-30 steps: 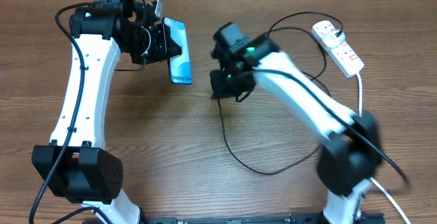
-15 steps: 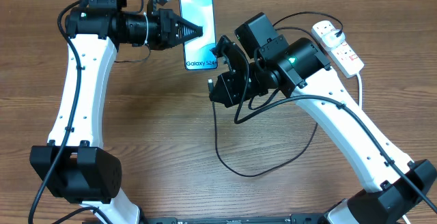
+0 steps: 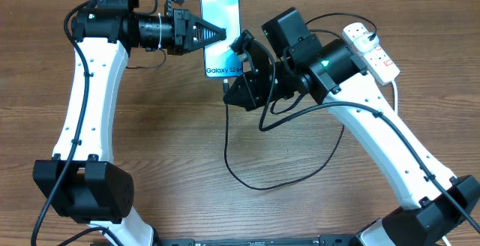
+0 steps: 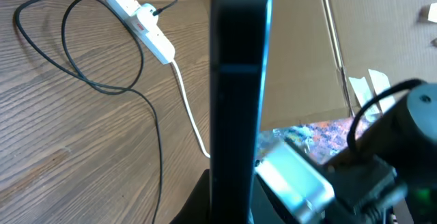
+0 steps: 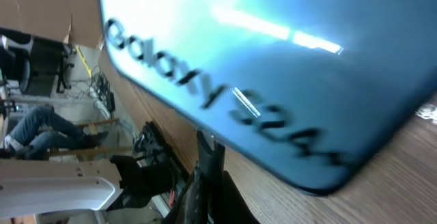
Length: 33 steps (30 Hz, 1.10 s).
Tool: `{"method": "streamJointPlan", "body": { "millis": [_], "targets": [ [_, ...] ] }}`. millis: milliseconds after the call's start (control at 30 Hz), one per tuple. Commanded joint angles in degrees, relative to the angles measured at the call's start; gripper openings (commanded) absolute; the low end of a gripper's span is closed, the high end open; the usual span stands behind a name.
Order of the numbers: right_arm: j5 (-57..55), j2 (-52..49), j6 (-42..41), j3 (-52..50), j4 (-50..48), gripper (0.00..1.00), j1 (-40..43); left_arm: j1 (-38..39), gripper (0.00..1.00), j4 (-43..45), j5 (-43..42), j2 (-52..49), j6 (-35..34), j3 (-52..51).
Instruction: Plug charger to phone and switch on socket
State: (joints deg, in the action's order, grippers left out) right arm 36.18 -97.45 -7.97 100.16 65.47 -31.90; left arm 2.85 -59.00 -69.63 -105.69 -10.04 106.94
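**Plug-to-port contact unreadable**

Overhead: the charger [image 3: 226, 126] tip shows right at the phone [image 3: 223, 36] bottom edge near the bench's far edge, so plugged or not can't be told. Socket [image 3: 371, 51] at the far right corner: switch positions too small to read. Right wrist view: phone blurred, cropped top and right. Left wrist view: phone edge-on, cut off top and bottom, hiding the left gripper [image 3: 216, 34] fingers.
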Motion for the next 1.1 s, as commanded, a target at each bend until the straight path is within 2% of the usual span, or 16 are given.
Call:
{"method": "streamJointPlan", "body": {
  "millis": [0, 267, 767, 1067],
  "targets": [
    [1.6, 0.5, -1.0, 0.4, -0.9, 0.04, 1.9, -0.4, 0.04, 0.4, -3.3, -0.1, 1.6, 0.5],
    [5.8, 0.5, -0.9, 0.4, -1.7, 0.04, 2.3, -0.3, 0.04, 0.4, -3.3, -0.1, 1.6, 0.5],
    [7.8, 0.5, -1.0, 0.4, -1.7, 0.04, 2.3, -0.4, 0.04, 2.8, -8.0, -0.1, 1.5, 0.5],
    [9.1, 0.5, -1.0, 0.4, -2.2, 0.04, 2.3, -0.4, 0.04, 2.8, -8.0, -0.1, 1.5, 0.5]
  ]
}}
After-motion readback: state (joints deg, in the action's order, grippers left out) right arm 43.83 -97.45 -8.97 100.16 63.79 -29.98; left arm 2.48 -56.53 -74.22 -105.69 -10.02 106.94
